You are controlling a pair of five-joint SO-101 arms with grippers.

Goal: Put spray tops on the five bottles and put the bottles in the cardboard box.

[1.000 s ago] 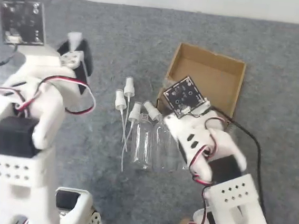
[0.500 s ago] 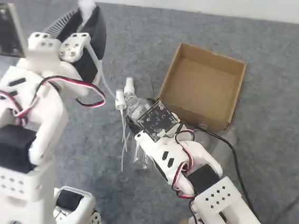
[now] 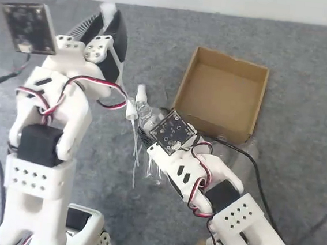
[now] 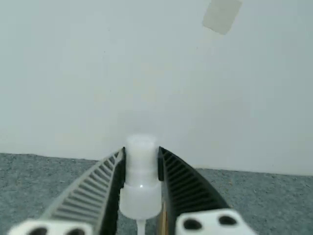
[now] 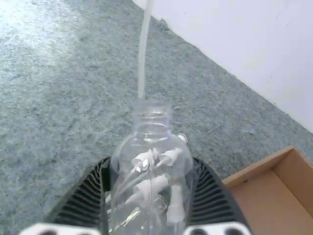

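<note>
Nearest us, a second bottle [image 3: 156,167] lies flat on the grey tabletop [image 3: 308,67], partly under the right arm.

Just beyond it, the right hand [image 3: 145,125] is closed narrowly on a clear bottle [image 3: 147,115]. In the right wrist view this bottle [image 5: 150,147] sits squarely between the two black fingers [image 5: 85,196] of the hand [image 5: 151,171]. Its open neck points away from the wrist, and its body fills the gap from pad to pad.

Beside that neck, two loose tops [image 3: 132,109] rest on the tabletop, their thin tubes trailing back towards us.

A tube [image 5: 143,54] comes down from above, and its tip hangs right at the bottle's mouth. We cannot tell whether it has gone inside.

That tube belongs to the spray top [image 4: 141,186] gripped in the left hand [image 4: 142,156], which is raised above the tabletop. The fingers press the top's white collar from both sides, and its head [image 3: 108,8] pokes out past the fingertips.

To the right of the held bottle, close by but not touching it, the box [image 3: 209,125] stands open. Farthest off is a pale wall [image 4: 146,73].
</note>
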